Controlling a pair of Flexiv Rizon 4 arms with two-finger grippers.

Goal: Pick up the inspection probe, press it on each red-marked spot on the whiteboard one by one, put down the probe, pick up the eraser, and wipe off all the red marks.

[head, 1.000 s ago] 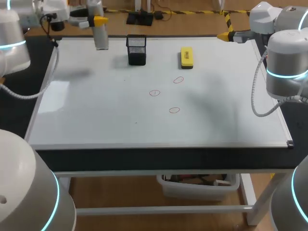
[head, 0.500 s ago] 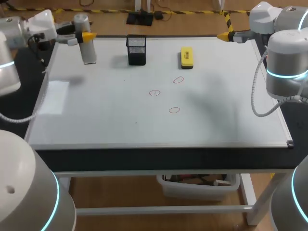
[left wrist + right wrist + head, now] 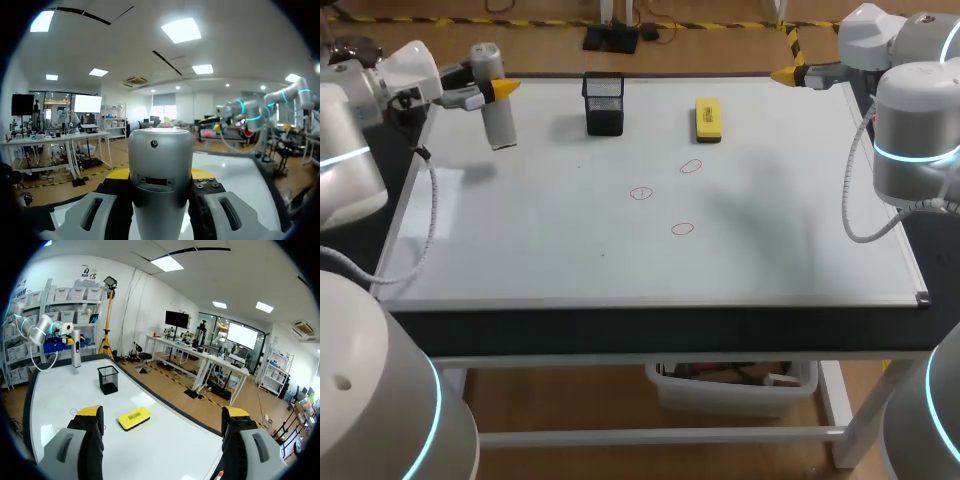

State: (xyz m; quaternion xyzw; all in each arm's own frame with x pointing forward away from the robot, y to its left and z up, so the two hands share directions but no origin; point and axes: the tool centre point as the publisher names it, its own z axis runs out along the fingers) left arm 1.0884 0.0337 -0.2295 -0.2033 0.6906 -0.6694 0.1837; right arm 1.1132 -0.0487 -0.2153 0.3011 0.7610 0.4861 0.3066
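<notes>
My left gripper [image 3: 492,92] is clamped on the probe [image 3: 500,125] — a silver cylinder held upright between both yellow-tipped fingers, over the far left part of the whiteboard [image 3: 520,250]. Its lower end hangs clear of the board. That arm comes in from the left edge, with the wrist roughly level. My right gripper [image 3: 162,414] is spread wide, fingers well apart, and sits at the board's far right corner. The eraser [image 3: 708,118], yellow, lies flat on the far side, right of a black mesh cup [image 3: 604,103]. Three red marks [image 3: 641,193] sit near the board's middle — well apart from the probe.
</notes>
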